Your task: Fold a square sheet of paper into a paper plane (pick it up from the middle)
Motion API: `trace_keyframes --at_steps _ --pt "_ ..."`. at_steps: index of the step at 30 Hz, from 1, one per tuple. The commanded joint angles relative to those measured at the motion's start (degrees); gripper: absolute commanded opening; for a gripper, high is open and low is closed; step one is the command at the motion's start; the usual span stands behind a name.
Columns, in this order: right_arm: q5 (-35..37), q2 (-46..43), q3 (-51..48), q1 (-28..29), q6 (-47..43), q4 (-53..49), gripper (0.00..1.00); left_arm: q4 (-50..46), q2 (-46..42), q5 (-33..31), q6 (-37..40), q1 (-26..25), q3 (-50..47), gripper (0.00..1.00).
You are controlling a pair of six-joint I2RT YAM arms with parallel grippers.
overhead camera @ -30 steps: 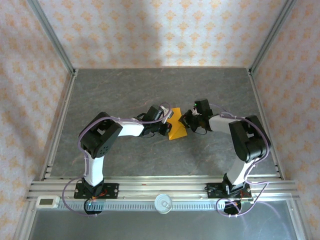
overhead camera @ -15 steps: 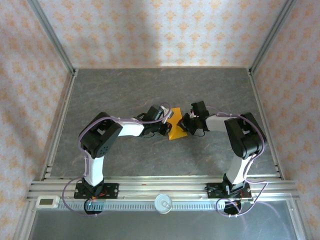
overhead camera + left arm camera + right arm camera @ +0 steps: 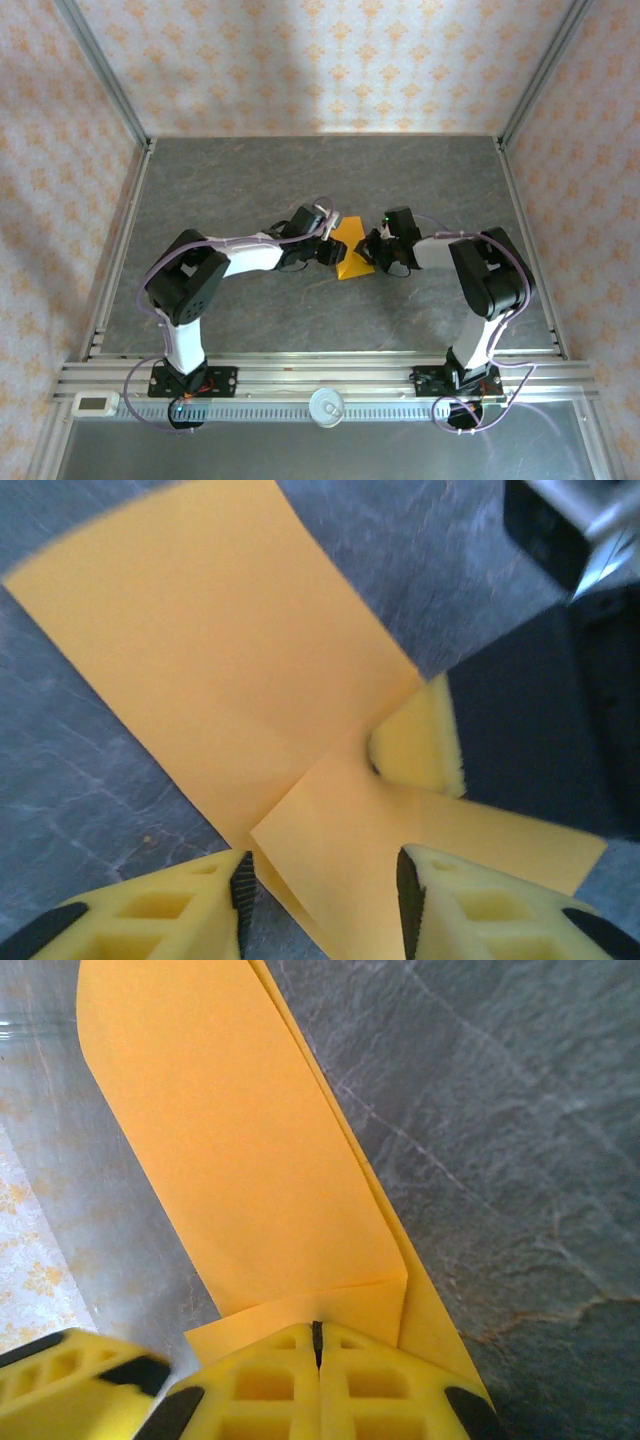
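Centrally on the grey table [image 3: 240, 180], between the two arms, the orange sheet [image 3: 350, 252] is found, already partly folded. In the left wrist view one flap is seen laid over the rest along a slanted edge, and in the right wrist view a doubled edge runs down one side. Part of it appears to rest on the surface, though whether any of it is lifted cannot be told. Its near edge is pinched by the right gripper [image 3: 317, 1332], whose jaws are pressed together on the paper with no gap between them. This pinch is judged to serve as an anchor, so that the layers are held in line and the sheet is prevented from sliding while the other side is worked. The left gripper [image 3: 320, 885] is set at the opposite edge with its jaws parted; the paper lies below them, but nothing is clamped. That placement suggests a fresh hold, or a pressing of the crease, is being prepared there. Since thin paper is easily buckled or torn, any pull between the grippers would have to be gentle. No dart shape is formed yet, so the folding is judged to be at an early stage.
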Motion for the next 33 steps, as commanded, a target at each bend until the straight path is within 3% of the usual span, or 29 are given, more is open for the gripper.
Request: trace_keyframes --at_steps 1,3,6,12,15,33 --pt "4.7 1.5 -3.2 0.0 0.9 -7.1 0.0 -0.6 -4.4 -1.2 -5.6 0.5 0.0 0.47" --pt "4.7 1.4 -3.3 0.0 1.0 -7.0 0.0 1.8 -5.6 2.0 -7.6 0.5 -1.2 0.4" --pt "4.7 1.3 -3.4 0.0 1.0 -6.9 0.0 5.3 -5.2 10.8 -10.7 0.5 -1.8 0.18" --pt "4.6 1.4 -3.6 -0.1 0.9 -6.6 0.0 3.6 0.1 20.5 -15.3 0.5 0.6 0.0" --pt "4.4 1.5 -3.5 0.0 0.9 -6.5 0.0 3.5 2.6 22.9 -16.3 0.5 1.3 0.0" --pt "3.9 1.4 -3.5 0.0 0.5 -7.0 0.0 1.3 8.3 23.0 -15.2 0.5 1.3 0.0"
